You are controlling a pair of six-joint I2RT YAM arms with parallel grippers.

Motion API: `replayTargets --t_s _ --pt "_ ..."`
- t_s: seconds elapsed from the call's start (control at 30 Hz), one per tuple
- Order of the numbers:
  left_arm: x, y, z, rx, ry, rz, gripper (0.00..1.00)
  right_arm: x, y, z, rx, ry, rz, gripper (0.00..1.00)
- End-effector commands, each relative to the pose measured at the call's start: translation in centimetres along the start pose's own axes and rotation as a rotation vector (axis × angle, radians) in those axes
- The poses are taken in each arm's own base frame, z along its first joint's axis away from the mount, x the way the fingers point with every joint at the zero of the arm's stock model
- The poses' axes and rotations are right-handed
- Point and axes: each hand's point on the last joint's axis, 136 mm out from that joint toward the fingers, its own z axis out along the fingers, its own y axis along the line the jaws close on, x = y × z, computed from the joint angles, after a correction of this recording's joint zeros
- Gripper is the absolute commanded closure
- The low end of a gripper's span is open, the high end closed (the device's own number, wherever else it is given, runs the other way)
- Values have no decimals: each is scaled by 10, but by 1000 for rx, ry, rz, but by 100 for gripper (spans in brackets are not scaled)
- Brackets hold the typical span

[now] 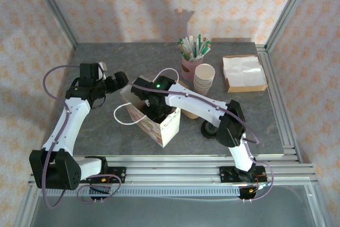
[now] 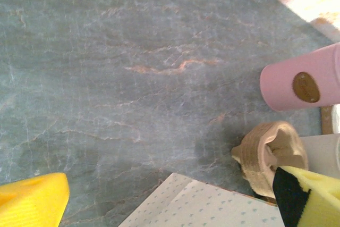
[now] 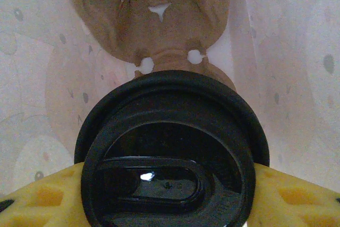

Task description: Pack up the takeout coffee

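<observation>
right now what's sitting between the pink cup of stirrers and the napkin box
A stack of cream paper cups stands between the pink cup and the napkin box, close beside the pink cup. The top view shows it.

No readable text, labels, numbers or signs anywhere

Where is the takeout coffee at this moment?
In the right wrist view, the takeout coffee sits gripped in the right pincer, inside the paper bag at mid-table, above a brown cardboard cup carrier at the bag's bottom.
</observation>
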Motion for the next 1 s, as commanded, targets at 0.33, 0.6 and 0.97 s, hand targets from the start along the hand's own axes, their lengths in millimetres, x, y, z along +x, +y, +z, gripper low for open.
replayTargets --t_s 0.33,0.6,0.97 --pt "-33 -49 -81 103 -129 188 0 31 0 39 1 146 -2 45" --pt "-17 -52 -89 137 -91 230 0 31 0 42 0 148 -5 45" --pt "-6 -45 -83 121 -60 252 0 33 0 48 -1 160 0 45"
